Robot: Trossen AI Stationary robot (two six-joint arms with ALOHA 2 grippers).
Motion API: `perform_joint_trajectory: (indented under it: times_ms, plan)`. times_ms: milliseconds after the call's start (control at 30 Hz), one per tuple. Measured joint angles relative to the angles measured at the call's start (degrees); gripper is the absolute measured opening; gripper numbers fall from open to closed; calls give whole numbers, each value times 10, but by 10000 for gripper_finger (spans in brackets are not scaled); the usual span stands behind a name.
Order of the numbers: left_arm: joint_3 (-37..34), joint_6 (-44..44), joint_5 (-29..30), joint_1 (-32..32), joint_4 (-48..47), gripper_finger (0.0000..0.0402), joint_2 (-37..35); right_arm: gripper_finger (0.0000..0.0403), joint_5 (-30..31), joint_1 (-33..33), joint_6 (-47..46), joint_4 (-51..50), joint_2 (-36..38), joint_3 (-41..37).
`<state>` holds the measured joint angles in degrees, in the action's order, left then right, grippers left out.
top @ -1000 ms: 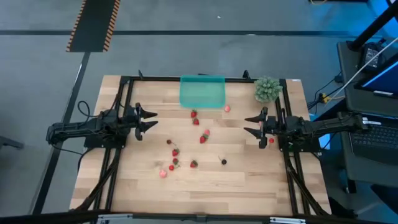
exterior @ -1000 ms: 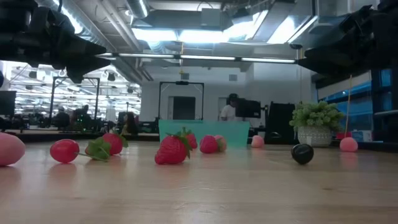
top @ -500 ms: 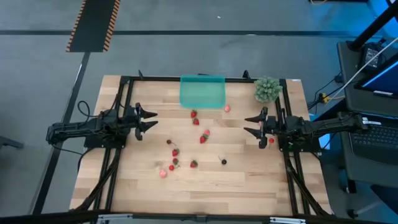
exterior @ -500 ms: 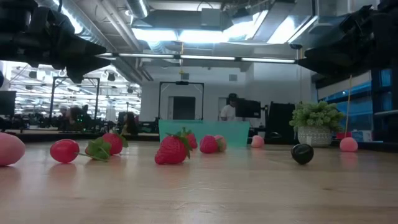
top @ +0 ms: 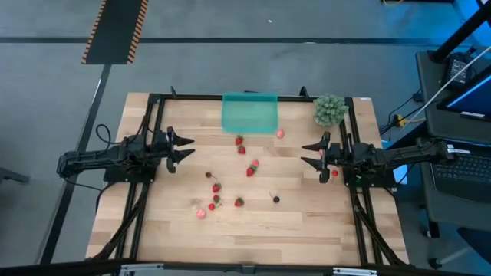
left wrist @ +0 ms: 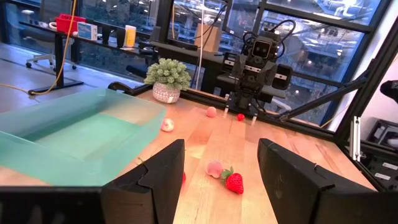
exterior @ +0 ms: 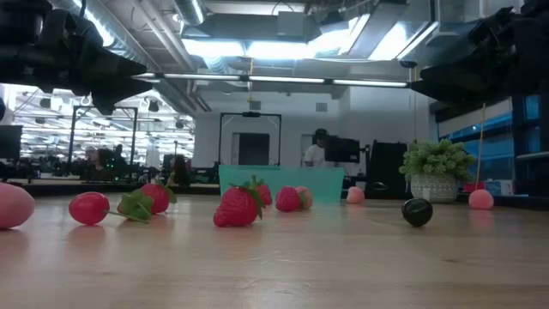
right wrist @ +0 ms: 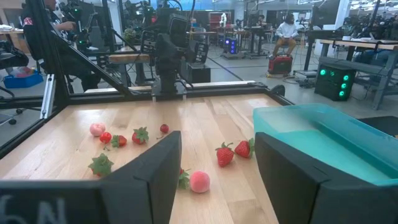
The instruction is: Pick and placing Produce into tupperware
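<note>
- While nothing is yet held, the left gripper (top: 182,149) is parked at the left side of the table (top: 307,230), fingers half open and empty, pointed toward the middle.
- Opposite it, the right gripper (top: 311,153) is held at the right side, likewise half open and empty; the mirrored poses are judged a ready stance that leaves the work area between them free.
- Along the far edge the tupperware (top: 250,113) is set, seemingly with nothing in it, within reach of both arms, which suits dropping from either side.
- On the wood the produce is scattered: red strawberries just in front of the tupperware (top: 239,140) and at mid-table (top: 250,171), a cluster toward the near left (top: 215,201), a pale pink piece beside the tupperware's right corner (top: 280,133), another pink one at the near left (top: 201,214), and a dark berry (top: 276,198).
- One small red piece (top: 334,174) is seen close by the right arm; what it is cannot be told for sure.
- At the far right corner a green potted plant (top: 330,109) is kept out of the picking zone.
- No brand, label or readable writing is made out on anything.
- By this layout, no piece is judged placed so far.
</note>
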<state>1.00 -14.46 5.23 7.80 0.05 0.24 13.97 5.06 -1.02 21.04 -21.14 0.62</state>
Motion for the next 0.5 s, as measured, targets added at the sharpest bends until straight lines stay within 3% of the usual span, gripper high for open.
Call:
perform_joint_trajectory:
  times_ms: [500]
  plan:
    - [0,0,0,0,0,196,0,207,0,0,-2,15,0,0]
